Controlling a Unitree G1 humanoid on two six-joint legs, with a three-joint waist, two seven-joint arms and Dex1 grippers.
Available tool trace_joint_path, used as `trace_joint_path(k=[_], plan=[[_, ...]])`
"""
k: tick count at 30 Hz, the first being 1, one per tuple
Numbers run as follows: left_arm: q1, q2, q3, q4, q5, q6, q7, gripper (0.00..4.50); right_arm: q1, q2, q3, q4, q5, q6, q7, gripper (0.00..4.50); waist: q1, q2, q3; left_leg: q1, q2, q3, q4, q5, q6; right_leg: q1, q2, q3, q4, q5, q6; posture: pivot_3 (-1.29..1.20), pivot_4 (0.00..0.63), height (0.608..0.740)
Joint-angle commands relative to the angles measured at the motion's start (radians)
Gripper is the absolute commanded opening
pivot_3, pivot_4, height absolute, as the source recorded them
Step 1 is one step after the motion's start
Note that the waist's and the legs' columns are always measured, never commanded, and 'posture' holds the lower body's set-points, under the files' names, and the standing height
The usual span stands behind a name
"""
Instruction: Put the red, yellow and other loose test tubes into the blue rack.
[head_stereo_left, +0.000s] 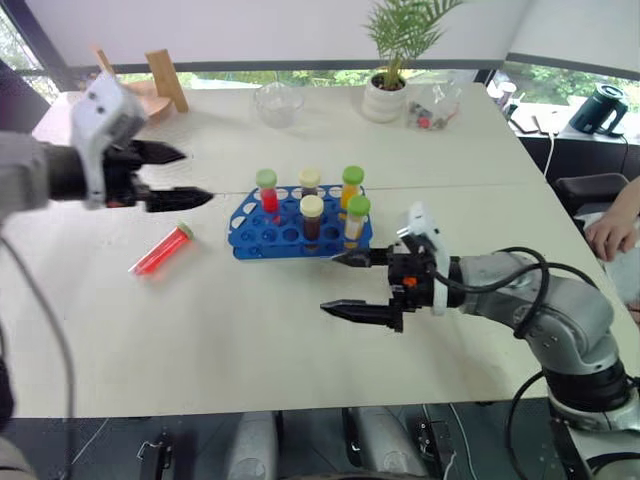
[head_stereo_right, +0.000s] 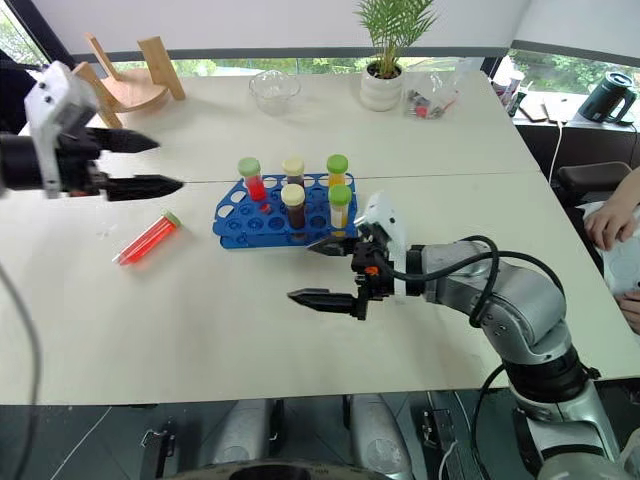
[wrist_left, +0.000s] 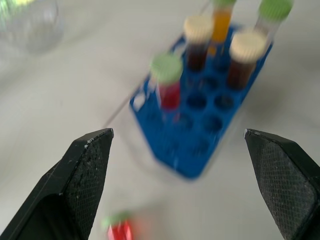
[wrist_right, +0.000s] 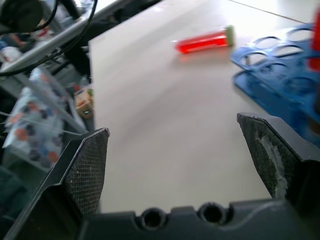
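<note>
Bright blue plastic rack (head_stereo_left: 300, 228) with rows of round holes stands near the middle of the pale tabletop (head_stereo_left: 250, 330). Five capped tubes stand upright in it: a green-capped tube of red liquid (head_stereo_left: 267, 190), two cream-capped tubes of dark brownish-red liquid (head_stereo_left: 310, 183) (head_stereo_left: 312, 216), a green-capped tube of orange liquid (head_stereo_left: 351, 186) and a green-capped tube of yellow liquid (head_stereo_left: 357, 217). One clear tube of red liquid with a green cap (head_stereo_left: 160, 250) lies flat on the tabletop, well apart from the rack on its left side.

Left pincer (head_stereo_left: 178, 177) hangs above the tabletop left of the rack, fingers spread wide, nothing between them. Left wrist view looks down on the rack and its tubes, with the lying tube's green cap and red end at the frame edge.

Right pincer (head_stereo_left: 350, 285) sits just in front of the rack's right end, fingers spread, empty. Right wrist view looks across the tabletop to the lying red tube (wrist_right: 205, 41) and the rack's empty holes (wrist_right: 280, 75); it also takes in clutter beyond the tabletop's edge.

Head views add a potted plant (head_stereo_left: 390, 60), a clear glass bowl (head_stereo_left: 278, 103) and a wooden stand (head_stereo_left: 150, 85) at the far side, and a person's hand (head_stereo_left: 610, 232) at the right edge.
</note>
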Motion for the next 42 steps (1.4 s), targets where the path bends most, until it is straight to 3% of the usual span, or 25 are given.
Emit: trace_joint_path(k=[1, 3, 7, 10, 14, 21, 23, 29, 30, 37, 42], plan=[[-0.161, -0.053, -0.221, 0.318, 0.244, -0.150, -0.127, 4.31, -0.043, 0.011, 0.041, -0.043, 0.012, -0.008, 0.032, 4.50, 0.005, -0.001, 0.000, 0.000, 0.000, 0.000, 0.000, 0.000, 0.000, 0.000, 0.000, 0.000, 0.000, 0.000, 0.000, 0.00, 0.150, 0.740], [-0.285, -0.140, -0.391, 0.579, 0.416, -0.208, -0.206, 4.31, -0.041, 0.010, 0.055, -0.049, 0.002, -0.020, 0.045, 4.50, 0.014, -0.001, 0.000, -0.001, 0.000, 0.001, 0.001, 0.000, 0.000, -0.001, 0.000, 0.000, 0.000, 0.000, -0.001, 0.00, 0.150, 0.740], [-0.398, -0.271, -0.462, 0.892, 0.544, -0.352, -0.257, 4.31, -0.034, 0.038, 0.067, -0.059, -0.002, -0.020, 0.009, 4.50, 0.019, -0.002, -0.001, -0.005, 0.000, 0.001, 0.002, 0.000, 0.000, -0.004, 0.000, 0.000, -0.001, 0.002, 0.003, 0.00, 0.150, 0.740], [-0.419, -0.323, -0.499, 1.005, 0.627, -0.459, -0.296, 4.31, -0.016, 0.057, 0.066, -0.080, 0.006, -0.010, -0.031, 4.50, 0.020, -0.002, -0.001, -0.020, 0.001, 0.001, 0.002, 0.000, 0.000, -0.020, 0.000, 0.000, 0.003, 0.003, 0.003, 0.00, 0.150, 0.740], [-0.433, -0.379, -0.515, 1.152, 0.722, -0.541, -0.256, 4.31, 0.012, 0.084, 0.058, -0.113, 0.024, 0.003, -0.092, 4.50, 0.020, -0.002, -0.001, -0.020, 0.001, 0.000, 0.001, 0.000, 0.000, -0.020, 0.000, -0.001, 0.003, 0.002, 0.002, 0.00, 0.150, 0.740], [-0.404, -0.447, -0.499, 1.241, 0.815, -0.592, -0.228, 4.31, 0.077, 0.106, 0.048, -0.149, 0.031, -0.001, -0.176, 4.50, 0.021, -0.002, -0.002, -0.017, 0.000, 0.000, 0.004, 0.000, 0.000, -0.017, 0.000, -0.001, 0.004, 0.002, 0.002, 0.00, 0.150, 0.740], [-0.398, -0.464, -0.482, 1.251, 0.825, -0.598, -0.175, 3.78, 0.095, 0.104, 0.048, -0.154, 0.029, -0.007, -0.186, 4.50, 0.021, -0.001, -0.002, -0.015, 0.000, 0.000, 0.004, 0.000, 0.000, -0.015, 0.000, 0.000, 0.005, 0.002, 0.002, 0.00, 0.150, 0.740], [-0.399, -0.506, -0.442, 1.266, 0.842, -0.587, -0.130, 1.09, 0.116, 0.103, 0.063, -0.151, 0.009, -0.025, -0.196, 4.50, 0.023, 0.000, -0.003, -0.010, 0.000, 0.000, 0.004, 0.000, 0.000, -0.013, 0.000, 0.000, 0.012, 0.002, 0.002, 0.00, 0.150, 0.740], [-0.399, -0.507, -0.440, 1.266, 0.847, -0.587, -0.137, 0.87, 0.117, 0.103, 0.066, -0.149, 0.005, -0.028, -0.194, 4.50, 0.024, 0.000, -0.003, -0.010, -0.001, 0.000, 0.005, 0.000, 0.000, -0.013, 0.000, 0.000, 0.013, 0.002, 0.002, 0.00, 0.150, 0.740], [-0.424, -0.437, -0.333, 1.242, 0.787, -0.660, -0.177, 0.85, 0.121, 0.081, 0.082, -0.120, -0.037, -0.054, -0.156, 4.50, 0.022, -0.001, -0.003, -0.010, -0.001, 0.000, 0.007, 0.000, 0.000, -0.013, 0.000, 0.000, 0.015, 0.002, 0.002, 0.00, 0.150, 0.740], [-0.424, -0.350, -0.029, 1.168, 0.519, -0.741, -0.293, 0.85, 0.119, 0.066, 0.092, -0.086, -0.087, -0.091, -0.117, 4.50, 0.022, -0.002, -0.002, -0.014, 0.000, -0.001, 0.007, 0.000, 0.000, -0.016, 0.000, -0.001, 0.015, 0.002, 0.002, 0.00, 0.150, 0.740]])
